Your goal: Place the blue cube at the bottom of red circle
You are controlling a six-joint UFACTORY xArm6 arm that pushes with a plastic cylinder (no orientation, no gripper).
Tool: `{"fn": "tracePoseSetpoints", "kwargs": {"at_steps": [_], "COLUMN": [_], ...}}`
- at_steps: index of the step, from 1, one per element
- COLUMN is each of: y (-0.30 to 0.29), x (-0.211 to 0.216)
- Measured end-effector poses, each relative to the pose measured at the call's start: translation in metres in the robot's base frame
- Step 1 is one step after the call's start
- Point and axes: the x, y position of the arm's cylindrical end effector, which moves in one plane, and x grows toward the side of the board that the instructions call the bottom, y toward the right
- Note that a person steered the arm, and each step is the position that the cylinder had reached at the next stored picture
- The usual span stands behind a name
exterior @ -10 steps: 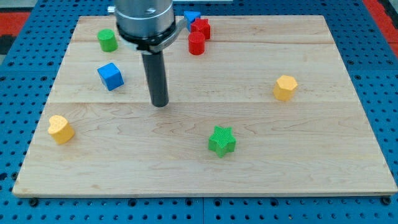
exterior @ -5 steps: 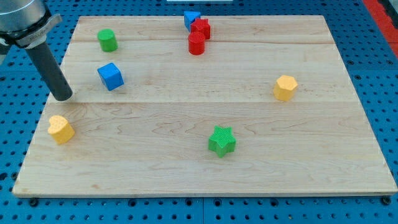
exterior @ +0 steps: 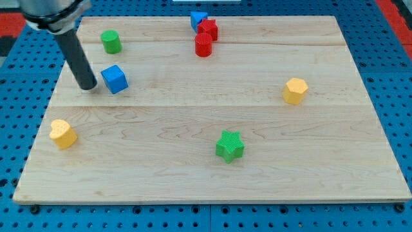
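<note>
The blue cube (exterior: 114, 78) sits on the wooden board's upper left part. My tip (exterior: 88, 86) rests just left of the cube, close to its left side; contact cannot be made out. The red circle, a short red cylinder (exterior: 203, 45), stands near the view's top centre, far to the right of the cube. A red star (exterior: 208, 29) and a blue block (exterior: 197, 19) sit right behind the red cylinder.
A green cylinder (exterior: 111, 41) is above the cube near the top left. A yellow block (exterior: 63, 133) lies at the left edge, a yellow hexagon (exterior: 295, 90) at the right, a green star (exterior: 229, 145) at the lower centre.
My tip swept from the board's middle to the far left edge, then came back right and up, ending just left of the blue cube. No block has moved.
</note>
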Motion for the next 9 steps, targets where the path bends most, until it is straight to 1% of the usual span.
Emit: {"fn": "tracePoseSetpoints", "kwargs": {"at_steps": [3, 5, 8, 9], "y": [0.059, 0.087, 0.121, 0.154], "x": [-0.018, -0.037, -0.049, -0.049]}}
